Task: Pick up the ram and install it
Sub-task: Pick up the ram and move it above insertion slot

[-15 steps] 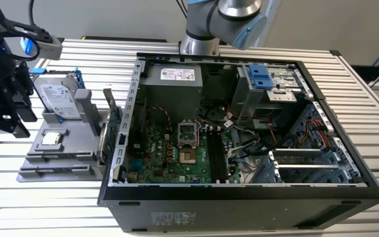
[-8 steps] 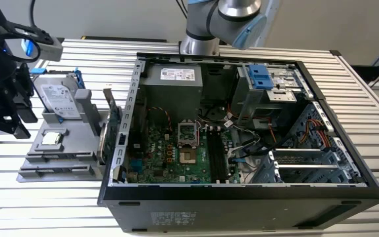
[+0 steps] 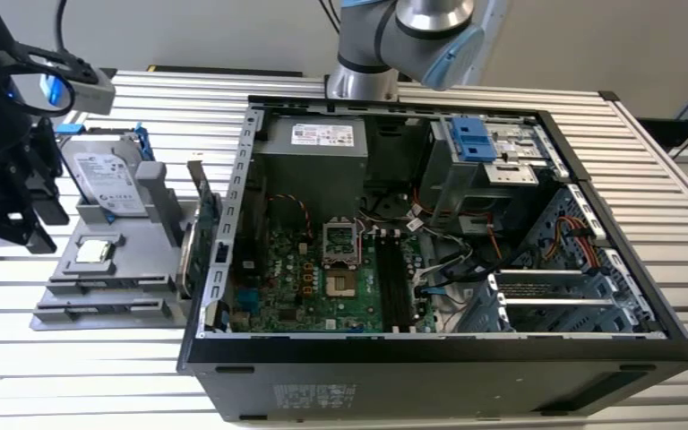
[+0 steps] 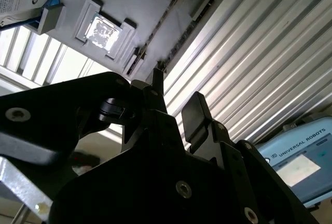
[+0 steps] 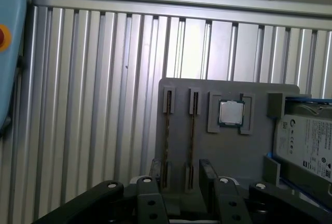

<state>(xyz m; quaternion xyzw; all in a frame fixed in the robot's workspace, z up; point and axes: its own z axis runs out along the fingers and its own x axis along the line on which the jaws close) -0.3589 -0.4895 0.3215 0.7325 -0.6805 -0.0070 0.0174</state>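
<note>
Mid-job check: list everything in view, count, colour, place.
Slatted metal table: one, silver, underneath.
Open computer case: one, black, centre.
Motherboard: one, green, inside case.
Plastic parts tray: one, grey, exterior view's left of case.
Thin ram sticks: apparently two, dark, edge-on in tray slots.
Square processor chip: one, silver, tray pocket.
Blue-framed hard drive: one, silver, on tray.
Expansion card: one, green, upright beside case.
Teach pendant: one, pale blue, near table.
Gripper: one, black, open, beside tray.

A ribbed metal table [image 3: 189, 98] is seen; an open computer case [image 3: 440, 376] is laid on its side on it; a grey holder [image 3: 93, 305] is set just beside the case, toward the exterior view's left.
</note>
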